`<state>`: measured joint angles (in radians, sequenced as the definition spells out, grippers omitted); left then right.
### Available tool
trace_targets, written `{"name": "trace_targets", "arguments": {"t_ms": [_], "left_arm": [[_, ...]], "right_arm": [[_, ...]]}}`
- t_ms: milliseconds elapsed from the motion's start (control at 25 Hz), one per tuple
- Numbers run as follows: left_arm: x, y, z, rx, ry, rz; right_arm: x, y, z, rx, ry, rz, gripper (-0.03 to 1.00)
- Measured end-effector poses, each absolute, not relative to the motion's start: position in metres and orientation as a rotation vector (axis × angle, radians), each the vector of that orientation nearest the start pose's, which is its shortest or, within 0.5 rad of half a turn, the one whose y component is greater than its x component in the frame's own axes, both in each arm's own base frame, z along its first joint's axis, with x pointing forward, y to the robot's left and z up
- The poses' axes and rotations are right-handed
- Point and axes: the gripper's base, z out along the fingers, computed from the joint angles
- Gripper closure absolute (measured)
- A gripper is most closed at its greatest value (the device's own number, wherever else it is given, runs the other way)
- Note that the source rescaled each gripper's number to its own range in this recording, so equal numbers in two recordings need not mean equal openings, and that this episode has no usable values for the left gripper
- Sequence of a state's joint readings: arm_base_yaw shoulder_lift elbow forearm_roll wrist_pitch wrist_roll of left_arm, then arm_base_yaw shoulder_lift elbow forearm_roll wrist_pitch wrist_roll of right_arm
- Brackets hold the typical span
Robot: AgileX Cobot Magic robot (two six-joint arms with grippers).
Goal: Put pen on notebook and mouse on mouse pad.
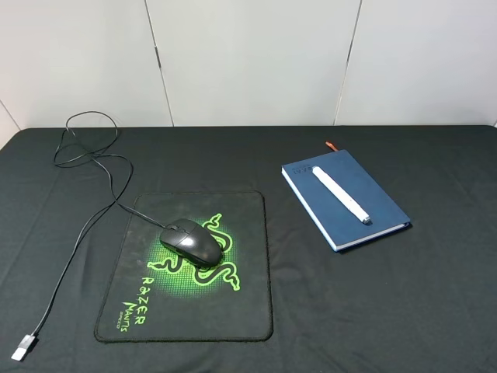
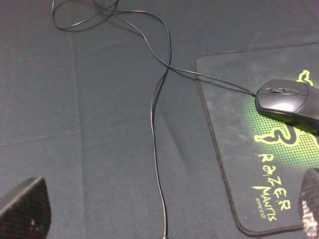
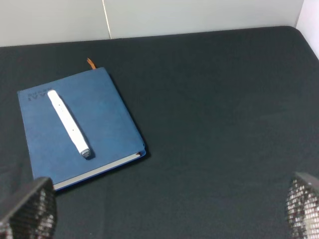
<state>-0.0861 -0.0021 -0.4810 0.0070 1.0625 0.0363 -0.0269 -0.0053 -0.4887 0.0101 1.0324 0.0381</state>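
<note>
1. Pen (image 1: 339, 195) lies flat on the notebook (image 1: 373, 203), running along the middle of the blue cover with its grey tip toward the notebook's near end; my right wrist view shows the same pen (image 3: 69, 123) resting on the notebook (image 3: 107, 114).
2. An orange ribbon bookmark (image 1: 329, 145) pokes out from the notebook's far edge.
3. Notebook sits on the right part of the black table (image 1: 435, 311), turned at an angle, well apart from the mouse pad (image 1: 248, 311).
4. Mouse (image 1: 191, 241) rests on the mouse pad, over the green snake logo (image 1: 221, 272), roughly in the pad's middle.
5. From my left wrist camera the mouse (image 2: 289, 99) is seen on the pad (image 2: 224, 149), above the green "Razer Mantis" lettering (image 2: 274, 186).
6. The cable (image 1: 85, 225) leaves the mouse across the pad's far left corner, loops near the back of the table, then runs toward the front, where its silver USB plug (image 1: 24, 346) lies on the cloth.
7. My left gripper (image 2: 167, 211) is spread wide and holds nothing, its fingertips (image 2: 25, 209) showing at the two sides of the wrist view above the cloth and the pad's near edge.
8. My right gripper (image 3: 167, 209) is likewise spread and empty, its fingertips (image 3: 30, 209) well apart, hanging over bare cloth near the notebook.
9. Neither of my arms shows in the high view.
</note>
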Motion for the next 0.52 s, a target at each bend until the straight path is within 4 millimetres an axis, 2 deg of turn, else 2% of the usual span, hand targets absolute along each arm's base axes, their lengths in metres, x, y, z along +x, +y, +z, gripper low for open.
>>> {"name": "trace_targets", "arguments": {"t_ms": [520], "left_arm": [[-0.0031,0.0008,0.2718,0.126,2.059,-0.022]], "right_arm": [[-0.0032,0.0009,0.2764,0.068,2.021,0.021,-0.03]]}}
